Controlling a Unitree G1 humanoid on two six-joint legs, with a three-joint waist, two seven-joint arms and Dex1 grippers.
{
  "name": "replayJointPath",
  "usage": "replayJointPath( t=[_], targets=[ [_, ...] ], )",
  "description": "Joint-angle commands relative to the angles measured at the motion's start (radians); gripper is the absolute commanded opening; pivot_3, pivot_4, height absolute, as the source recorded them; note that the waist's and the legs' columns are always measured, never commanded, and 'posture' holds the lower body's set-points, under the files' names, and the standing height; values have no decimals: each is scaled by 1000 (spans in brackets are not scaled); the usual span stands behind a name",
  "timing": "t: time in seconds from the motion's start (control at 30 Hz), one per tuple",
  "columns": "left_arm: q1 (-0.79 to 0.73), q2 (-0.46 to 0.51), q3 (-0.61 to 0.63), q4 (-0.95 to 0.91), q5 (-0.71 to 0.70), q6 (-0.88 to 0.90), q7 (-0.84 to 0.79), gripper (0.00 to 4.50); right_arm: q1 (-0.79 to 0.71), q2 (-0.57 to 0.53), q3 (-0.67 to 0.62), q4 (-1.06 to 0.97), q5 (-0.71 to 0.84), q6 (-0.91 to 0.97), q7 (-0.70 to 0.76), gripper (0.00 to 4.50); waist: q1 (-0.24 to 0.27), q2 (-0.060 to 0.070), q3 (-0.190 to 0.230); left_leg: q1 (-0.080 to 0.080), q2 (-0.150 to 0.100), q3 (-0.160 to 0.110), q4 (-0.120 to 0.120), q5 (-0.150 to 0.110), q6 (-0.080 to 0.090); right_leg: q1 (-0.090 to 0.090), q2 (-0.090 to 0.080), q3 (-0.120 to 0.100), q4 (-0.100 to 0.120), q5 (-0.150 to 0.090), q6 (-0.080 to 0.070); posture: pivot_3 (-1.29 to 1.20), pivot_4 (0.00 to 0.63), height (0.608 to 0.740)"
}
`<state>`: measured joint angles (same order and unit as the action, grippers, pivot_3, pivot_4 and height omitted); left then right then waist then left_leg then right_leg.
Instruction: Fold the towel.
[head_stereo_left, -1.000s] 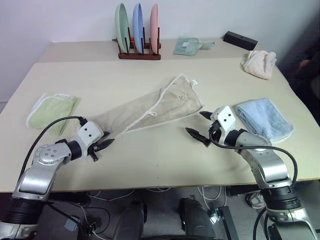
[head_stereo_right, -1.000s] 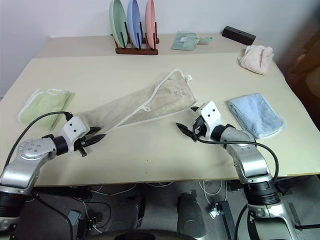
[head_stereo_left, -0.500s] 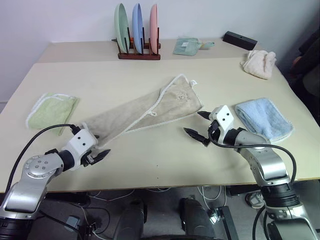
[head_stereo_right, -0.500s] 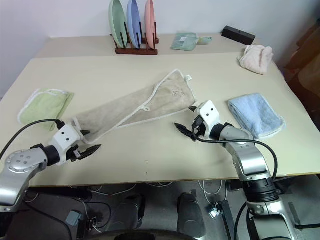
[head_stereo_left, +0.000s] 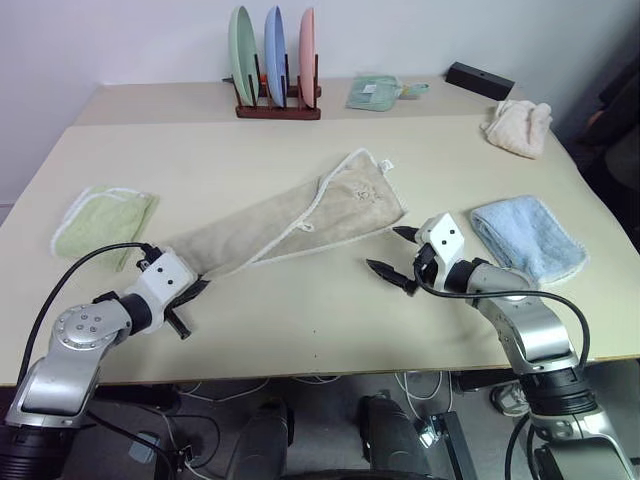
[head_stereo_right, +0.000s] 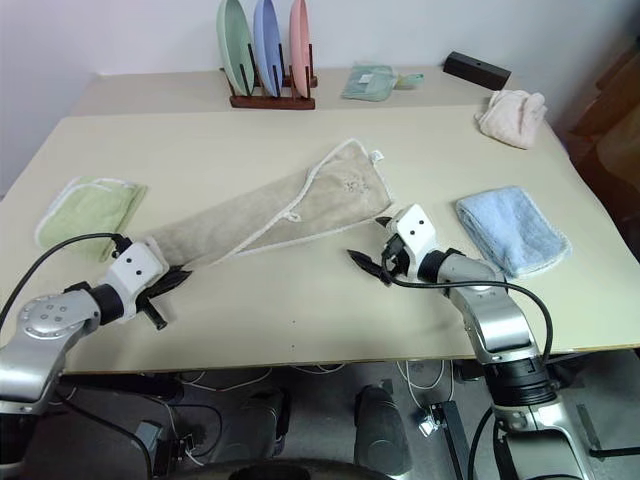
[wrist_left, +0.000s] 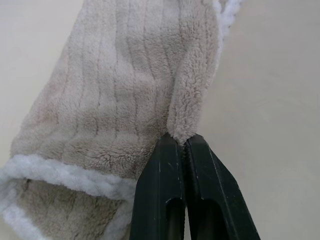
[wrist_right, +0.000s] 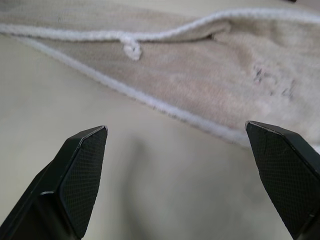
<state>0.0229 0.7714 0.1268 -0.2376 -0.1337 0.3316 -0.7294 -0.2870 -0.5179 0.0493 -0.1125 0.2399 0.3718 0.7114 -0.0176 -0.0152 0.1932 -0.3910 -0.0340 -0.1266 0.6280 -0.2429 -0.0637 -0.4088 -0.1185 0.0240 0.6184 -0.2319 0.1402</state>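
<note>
Left gripper (wrist_left: 182, 142) clamped on a raised fold of the towel (head_stereo_left: 300, 215) at its near-left end; in the left wrist view the two black fingers (wrist_left: 160, 185) are pressed together with a ridge of beige pile pinched between the tips. Right gripper (head_stereo_left: 398, 252) spread wide, holding nothing, hovering just off the towel's near-right edge, fingertips not touching cloth.

Towel: beige-tan ribbed terry, white corded border, lying as a long diagonal band across the middle of the table (head_stereo_left: 320, 330), narrow and bunched at the gripped end, widening toward the far-right end. One long edge is folded over on itself, so the white cord runs down the middle of the band. Small white loop (head_stereo_left: 387, 164) at the far corner, faint embroidered mark (head_stereo_left: 360, 192) near that end.

Around it: folded light-green towel (head_stereo_left: 100, 220) on the left side, folded light-blue towel (head_stereo_left: 528, 238) right of the right gripper, both apart from the beige one.
</note>
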Motion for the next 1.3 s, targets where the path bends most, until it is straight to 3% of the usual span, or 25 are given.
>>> replayJointPath(
  t=[0.03,0.27,0.43,0.53,0.67,1.0,1.3],
  targets=[
    [-36,2,27,-25,-43,-8,-26,22,-9,-10,-15,-49,-9,-23,-7,4500,1,0,0,0,0,0,0,0,0,0,0,0,0,0,0,0,150,740],
    [172,154,118,-156,-176,125,-235,22,-85,-23,-18,-11,-30,-47,3,4500,-23,1,0,0,0,0,-2,0,0,-1,0,0,0,0,0,0,150,740],
    [308,246,206,-55,-103,79,-265,22,-120,-33,2,35,-60,-91,26,4500,-26,2,0,0,1,1,-2,0,0,-1,1,0,0,-2,-4,0,150,740],
    [278,246,220,31,-62,11,-219,22,-172,-28,22,87,-99,-137,29,4500,-27,2,0,1,2,1,-2,0,0,-1,1,0,0,-2,-4,0,150,740],
    [194,212,192,134,-6,-98,-142,22,-312,-39,120,267,-280,-319,-13,4500,-28,2,1,1,2,2,-2,0,0,-1,2,0,0,-2,-4,0,150,740],
    [113,140,145,128,-9,-100,-108,22,-550,-80,316,732,-631,-753,-155,4500,-25,1,0,0,2,2,-3,0,0,-3,1,0,0,0,-1,0,150,740],
    [103,127,133,128,-11,-99,-108,22,-686,-63,424,973,-880,-924,-444,4500,-26,2,1,1,2,2,-4,0,0,-3,1,1,1,0,-1,0,150,740]
  ],
)
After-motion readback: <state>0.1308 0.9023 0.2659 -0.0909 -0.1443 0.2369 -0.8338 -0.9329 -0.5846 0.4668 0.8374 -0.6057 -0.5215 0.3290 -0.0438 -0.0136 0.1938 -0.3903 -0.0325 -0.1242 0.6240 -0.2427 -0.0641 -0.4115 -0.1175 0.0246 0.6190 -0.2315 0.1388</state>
